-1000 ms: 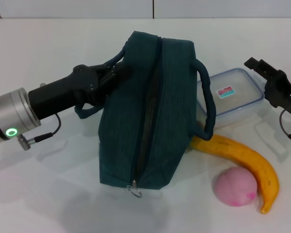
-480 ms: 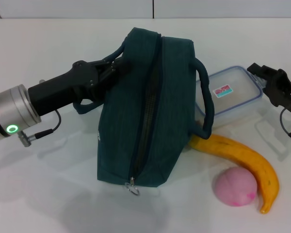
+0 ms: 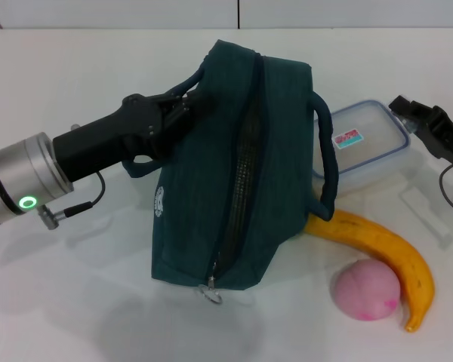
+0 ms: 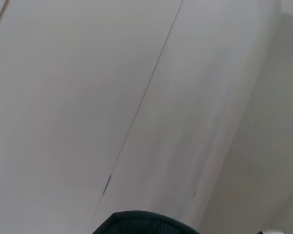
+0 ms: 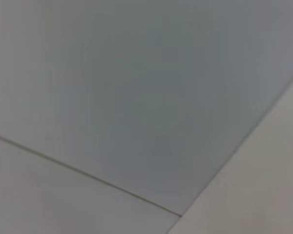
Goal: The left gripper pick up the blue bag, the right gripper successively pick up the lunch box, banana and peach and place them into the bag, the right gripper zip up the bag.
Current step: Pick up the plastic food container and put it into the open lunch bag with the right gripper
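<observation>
Nearest to the robot, on the white table (image 3: 75, 309), lies the pink peach (image 3: 365, 289), on the right side. The yellow banana (image 3: 389, 258) curves just beside it; its tip points toward the robot and its other end reaches under the bag's edge. The metal zipper pull (image 3: 211, 290) hangs at the near end of the blue bag (image 3: 234, 181).

The bag is a dark teal fabric bag. Its long axis runs from near to far, leaning a little to the right at the far end, and the zipper (image 3: 241, 173) runs along this axis on the top face. The near end rests on the table, while the far end looks a little raised. One dark handle loop (image 3: 326, 162) hangs on the right side of the bag, over the lunch box.

The left gripper (image 3: 183, 107) comes from the left and is closed on the bag at its far left edge, where the other handle is; the fingers press into the fabric there.

The clear lunch box (image 3: 362, 147), with blue rim and a small label, lies on the right behind the banana. The right gripper (image 3: 415, 113) is at the far right edge, near the box's corner; I cannot tell if it is wide or narrow.
</observation>
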### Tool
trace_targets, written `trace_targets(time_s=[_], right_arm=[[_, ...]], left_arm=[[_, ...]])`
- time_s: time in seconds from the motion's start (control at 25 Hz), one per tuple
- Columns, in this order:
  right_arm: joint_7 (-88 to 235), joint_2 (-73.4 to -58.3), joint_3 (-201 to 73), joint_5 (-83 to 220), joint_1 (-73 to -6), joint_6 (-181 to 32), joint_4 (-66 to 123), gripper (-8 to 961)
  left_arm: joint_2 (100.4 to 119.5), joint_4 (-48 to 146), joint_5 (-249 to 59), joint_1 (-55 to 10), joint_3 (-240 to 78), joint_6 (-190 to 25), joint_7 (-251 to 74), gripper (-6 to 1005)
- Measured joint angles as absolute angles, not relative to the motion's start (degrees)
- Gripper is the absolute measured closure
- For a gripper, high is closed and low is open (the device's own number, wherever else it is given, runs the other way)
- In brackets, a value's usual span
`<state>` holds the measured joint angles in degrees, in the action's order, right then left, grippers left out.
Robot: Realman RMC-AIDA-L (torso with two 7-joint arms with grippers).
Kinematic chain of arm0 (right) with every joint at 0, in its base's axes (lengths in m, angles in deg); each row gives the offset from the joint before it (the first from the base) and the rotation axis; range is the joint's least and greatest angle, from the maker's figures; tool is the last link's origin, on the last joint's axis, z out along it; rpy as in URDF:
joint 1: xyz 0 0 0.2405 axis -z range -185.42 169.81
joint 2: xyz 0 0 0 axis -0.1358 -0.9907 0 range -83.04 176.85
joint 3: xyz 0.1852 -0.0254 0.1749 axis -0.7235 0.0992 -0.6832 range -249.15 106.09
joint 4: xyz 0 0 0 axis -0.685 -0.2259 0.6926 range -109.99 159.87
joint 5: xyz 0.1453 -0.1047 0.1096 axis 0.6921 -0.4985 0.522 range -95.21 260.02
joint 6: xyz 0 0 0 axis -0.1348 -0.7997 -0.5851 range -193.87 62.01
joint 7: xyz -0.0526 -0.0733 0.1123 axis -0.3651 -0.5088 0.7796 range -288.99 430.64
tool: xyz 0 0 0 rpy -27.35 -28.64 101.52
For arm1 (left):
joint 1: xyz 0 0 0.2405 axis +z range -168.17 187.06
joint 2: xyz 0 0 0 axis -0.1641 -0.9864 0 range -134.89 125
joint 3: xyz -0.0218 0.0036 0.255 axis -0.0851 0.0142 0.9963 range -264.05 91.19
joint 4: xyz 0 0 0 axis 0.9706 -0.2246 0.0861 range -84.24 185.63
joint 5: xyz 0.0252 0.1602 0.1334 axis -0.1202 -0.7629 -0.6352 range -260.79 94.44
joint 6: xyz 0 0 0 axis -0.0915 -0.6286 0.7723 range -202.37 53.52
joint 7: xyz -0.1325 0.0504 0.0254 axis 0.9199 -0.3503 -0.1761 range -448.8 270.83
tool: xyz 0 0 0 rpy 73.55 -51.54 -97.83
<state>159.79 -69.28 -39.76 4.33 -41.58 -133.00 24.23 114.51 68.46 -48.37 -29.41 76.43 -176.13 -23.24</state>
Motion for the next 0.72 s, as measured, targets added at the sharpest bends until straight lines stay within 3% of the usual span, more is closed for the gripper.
trace_targets(time_s=[0.72], right_arm=[[144.28, -68.95, -40.29, 7.25, -40.77, -152.69, 32.87, 856]], left_arm=[[114.43, 66.31, -48.46, -29.48, 76.46, -179.47, -28.59, 961]])
